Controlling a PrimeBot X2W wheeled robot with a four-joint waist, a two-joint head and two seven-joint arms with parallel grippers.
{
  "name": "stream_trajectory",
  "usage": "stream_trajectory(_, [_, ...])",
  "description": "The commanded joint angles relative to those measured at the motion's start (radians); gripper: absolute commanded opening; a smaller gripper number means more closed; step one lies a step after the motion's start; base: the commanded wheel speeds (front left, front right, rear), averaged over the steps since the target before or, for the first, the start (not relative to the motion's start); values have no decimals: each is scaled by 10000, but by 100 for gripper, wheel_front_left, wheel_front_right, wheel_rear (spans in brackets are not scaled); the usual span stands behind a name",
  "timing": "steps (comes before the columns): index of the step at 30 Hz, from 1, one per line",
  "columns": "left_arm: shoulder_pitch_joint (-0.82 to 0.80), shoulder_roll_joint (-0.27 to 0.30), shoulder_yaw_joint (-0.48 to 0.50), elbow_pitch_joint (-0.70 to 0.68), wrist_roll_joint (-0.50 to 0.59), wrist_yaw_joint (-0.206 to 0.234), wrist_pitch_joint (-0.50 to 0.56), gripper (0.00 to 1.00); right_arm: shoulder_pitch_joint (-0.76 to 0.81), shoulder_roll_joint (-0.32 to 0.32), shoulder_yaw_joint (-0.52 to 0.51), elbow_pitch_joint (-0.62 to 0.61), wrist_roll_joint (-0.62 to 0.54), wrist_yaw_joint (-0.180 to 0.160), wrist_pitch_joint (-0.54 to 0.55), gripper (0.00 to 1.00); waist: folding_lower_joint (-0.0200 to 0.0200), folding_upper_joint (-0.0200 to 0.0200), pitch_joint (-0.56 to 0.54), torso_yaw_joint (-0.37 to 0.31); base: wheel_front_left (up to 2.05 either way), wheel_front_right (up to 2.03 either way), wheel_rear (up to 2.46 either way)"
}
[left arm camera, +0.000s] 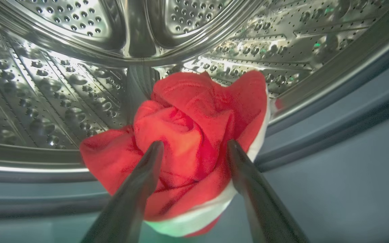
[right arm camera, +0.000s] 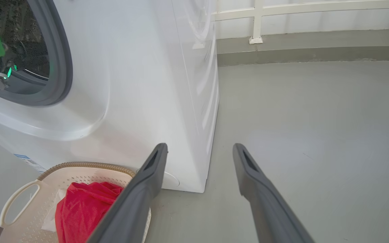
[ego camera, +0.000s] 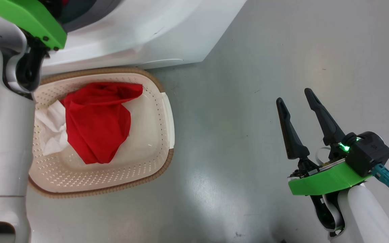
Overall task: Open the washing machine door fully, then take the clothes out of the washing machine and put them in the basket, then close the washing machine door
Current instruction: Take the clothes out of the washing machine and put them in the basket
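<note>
Inside the steel drum [left arm camera: 62, 84] of the washing machine [ego camera: 140, 33], my left gripper [left arm camera: 194, 143] is open. One finger stands on each side of a bunched red garment with white trim [left arm camera: 187, 135] near the drum's front lip. The basket [ego camera: 154, 111] stands on the floor in front of the washer. A red garment [ego camera: 96, 121] and some white fabric [ego camera: 51, 130] lie in it. My right gripper [ego camera: 293, 95] hovers open and empty over the floor, right of the basket. The washing machine door is out of view.
My pale left forearm [ego camera: 2, 135] covers the basket's left side. Grey floor [ego camera: 248, 67] stretches right of the washer. A low ledge with a white railing [right arm camera: 257, 20] runs behind it. The grey gasket [right arm camera: 62, 67] rings the drum opening.
</note>
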Motion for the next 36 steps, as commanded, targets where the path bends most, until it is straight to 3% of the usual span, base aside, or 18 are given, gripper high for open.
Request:
stream_trajectory(1, [-124,473,108,-114,-27,-63,173,100,10,5,228,-256,48,50,-63,100,0,0,-12,-9,0,0,0])
stream_trajectory(8, [-296,606,-169,576,71,98,1035,100,-19,5,276,-280,96,50,-63,100,0,0,-49,-74,0,0,0])
stream_trajectory(19, [-516,924,-464,1023,652,795,509,100,-81,5,411,-303,249,50,-63,100,0,0,25,-258,0,0,0])
stream_trajectory(20, [-533,928,-480,1060,680,843,445,86,-89,5,417,-306,261,50,-63,100,0,0,37,-276,0,0,0])
stream_trajectory(21, [-538,908,-512,1119,681,828,453,57,-97,5,422,-310,273,50,-63,100,0,0,47,-294,0,0,0])
stream_trajectory(22, [-544,874,-518,1168,651,811,452,45,-106,5,422,-309,284,50,-63,100,0,0,58,-306,0,0,0])
stream_trajectory(24, [-562,857,-565,1258,650,786,445,0,-124,5,414,-304,295,50,-63,100,0,0,75,-322,0,0,0])
stream_trajectory(36, [-686,986,-804,1169,987,974,-749,0,-150,5,381,-257,310,50,-63,100,0,0,27,-254,0,0,0])
